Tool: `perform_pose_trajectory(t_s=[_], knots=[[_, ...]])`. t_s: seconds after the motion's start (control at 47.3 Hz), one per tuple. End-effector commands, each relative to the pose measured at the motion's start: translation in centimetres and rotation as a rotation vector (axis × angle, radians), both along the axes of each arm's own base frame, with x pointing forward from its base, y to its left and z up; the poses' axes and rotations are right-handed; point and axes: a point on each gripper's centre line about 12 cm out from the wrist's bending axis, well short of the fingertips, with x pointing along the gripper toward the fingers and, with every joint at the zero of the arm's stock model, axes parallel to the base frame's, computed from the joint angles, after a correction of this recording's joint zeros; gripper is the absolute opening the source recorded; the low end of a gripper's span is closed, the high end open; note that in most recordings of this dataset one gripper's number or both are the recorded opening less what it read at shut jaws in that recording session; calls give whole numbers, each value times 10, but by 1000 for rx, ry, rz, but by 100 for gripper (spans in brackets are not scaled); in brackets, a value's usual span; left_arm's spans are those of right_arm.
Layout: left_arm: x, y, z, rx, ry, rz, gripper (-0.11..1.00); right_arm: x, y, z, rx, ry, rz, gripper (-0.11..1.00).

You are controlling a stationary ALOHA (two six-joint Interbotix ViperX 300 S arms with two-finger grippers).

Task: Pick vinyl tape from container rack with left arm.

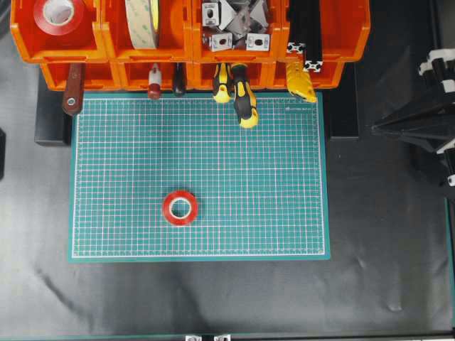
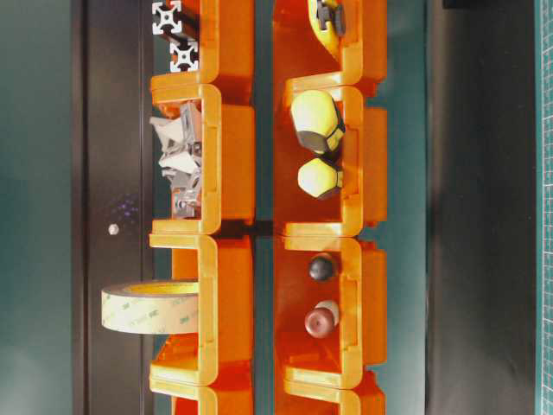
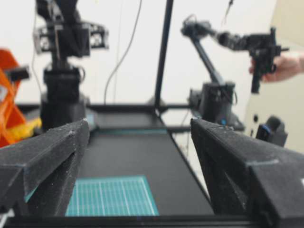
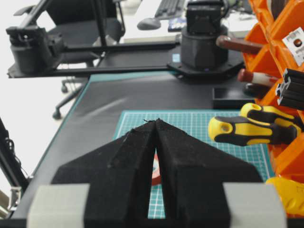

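Observation:
A small red vinyl tape ring (image 1: pixel 180 207) with a whitish core lies flat on the green mat (image 1: pixel 284 213), left of its middle. A sliver of it shows behind the shut jaws in the right wrist view (image 4: pixel 156 170). A second, larger red tape roll (image 1: pixel 58 14) sits in the top-left bin of the orange container rack (image 1: pixel 188 42). My left gripper (image 3: pixel 140 142) is wide open and empty, high over the black table beside the mat (image 3: pixel 111 195); it does not show overhead. My right gripper (image 1: pixel 375 128) is shut and empty at the right, off the mat, and also shows in its own view (image 4: pixel 156 122).
The rack also holds a cream-beige tape roll (image 1: pixel 144 21), metal brackets (image 1: pixel 234 25), black profiles (image 1: pixel 306 35), and yellow-black screwdrivers (image 1: pixel 244 96) and other tool handles (image 1: pixel 72 91) that stick out over the mat's far edge. A person's hand (image 3: pixel 285 66) shows far behind.

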Motion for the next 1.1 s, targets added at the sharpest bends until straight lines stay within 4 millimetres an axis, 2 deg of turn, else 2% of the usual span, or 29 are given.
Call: perform_pose_trajectory(t_s=[0.0,0.338,0.592,1.078], knots=[[-1,0,8,-5,-38,1,84,2,1,11,2,-48,3,0],[-5,1,18,-44,-115,-5,84,2,1,18,20,-101,3,0],[-1,3,8,-54,-82,11,84,2,2,17,15,-99,8,0],[-2,5,7,-54,-84,21,84,2,2,18,21,-99,8,0]])
